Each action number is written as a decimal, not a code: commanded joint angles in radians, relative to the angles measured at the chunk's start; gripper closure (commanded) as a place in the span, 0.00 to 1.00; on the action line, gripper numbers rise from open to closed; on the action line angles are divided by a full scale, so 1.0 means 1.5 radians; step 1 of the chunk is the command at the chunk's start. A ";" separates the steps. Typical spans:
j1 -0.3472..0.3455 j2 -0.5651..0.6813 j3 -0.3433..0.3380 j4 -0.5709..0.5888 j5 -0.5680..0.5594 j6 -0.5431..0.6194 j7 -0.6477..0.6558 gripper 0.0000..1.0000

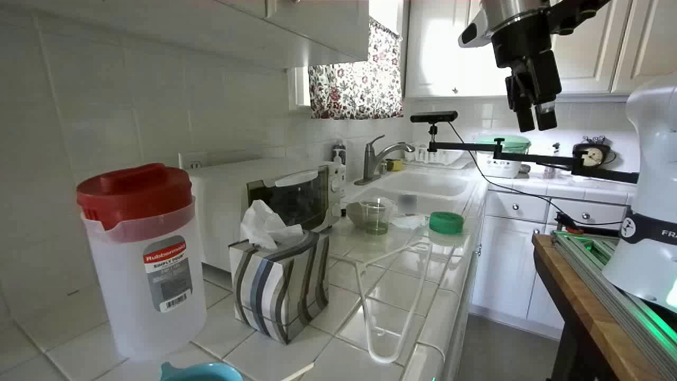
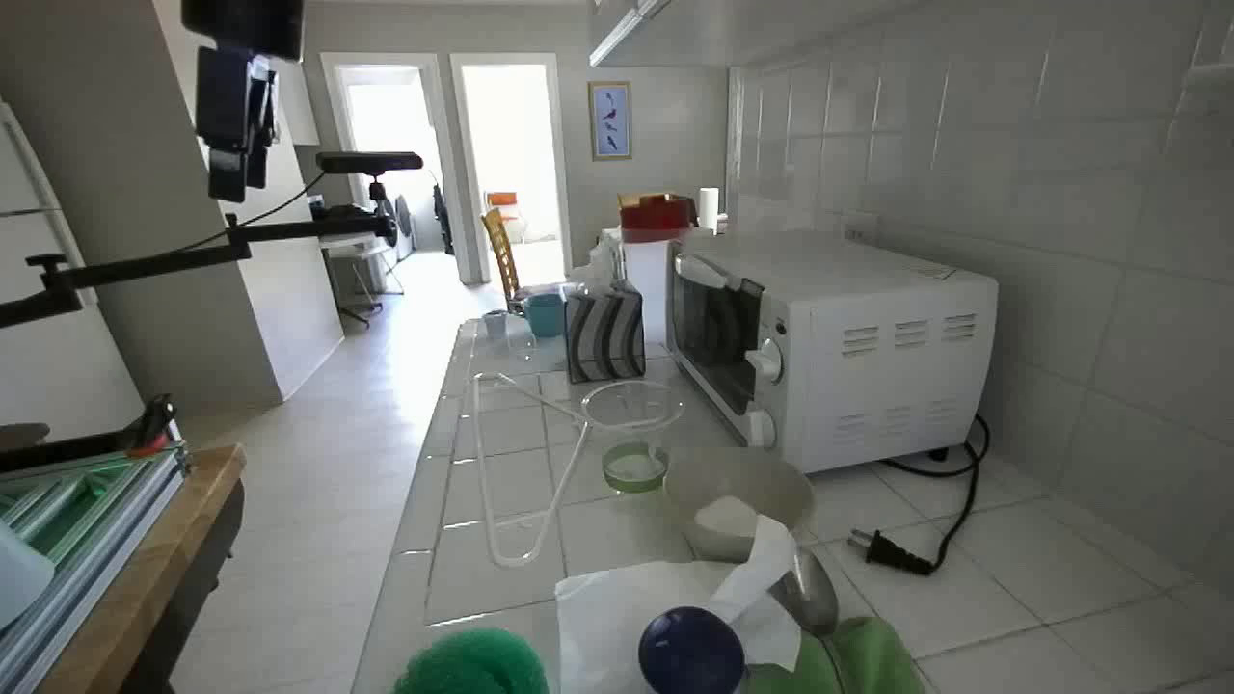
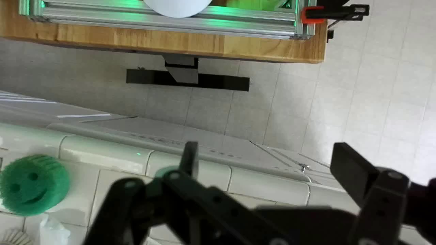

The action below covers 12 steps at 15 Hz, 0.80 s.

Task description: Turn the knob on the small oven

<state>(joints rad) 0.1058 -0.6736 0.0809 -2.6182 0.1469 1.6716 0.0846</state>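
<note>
The small oven stands on the tiled counter against the wall, its white body [image 2: 892,352] and dark glass front [image 1: 296,200] showing in the exterior views. On its front panel are a white upper knob [image 2: 766,360] and a lower knob [image 2: 761,428]; which of them the task means, I cannot tell. My gripper [image 1: 536,121] hangs high in the air, pointing down, well away from the oven. In the wrist view the gripper [image 3: 266,151] has its fingers spread wide with nothing between them, above the counter's front edge. The oven is out of the wrist view.
A striped tissue box [image 1: 280,291] and a red-lidded jug [image 1: 145,264] sit near the oven. Before it lie a white wire frame [image 2: 487,482], a clear cup [image 1: 376,214], a bowl [image 2: 737,492] and a green scrubber [image 3: 34,183]. A black camera bar [image 1: 529,157] juts over the aisle.
</note>
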 commanded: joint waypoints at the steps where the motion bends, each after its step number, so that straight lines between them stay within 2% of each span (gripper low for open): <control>1: -0.005 0.000 0.004 0.002 0.002 -0.002 -0.003 0.00; 12: -0.009 -0.007 0.006 -0.003 -0.002 0.009 0.003 0.00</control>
<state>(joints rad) 0.1055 -0.6736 0.0811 -2.6182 0.1469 1.6719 0.0846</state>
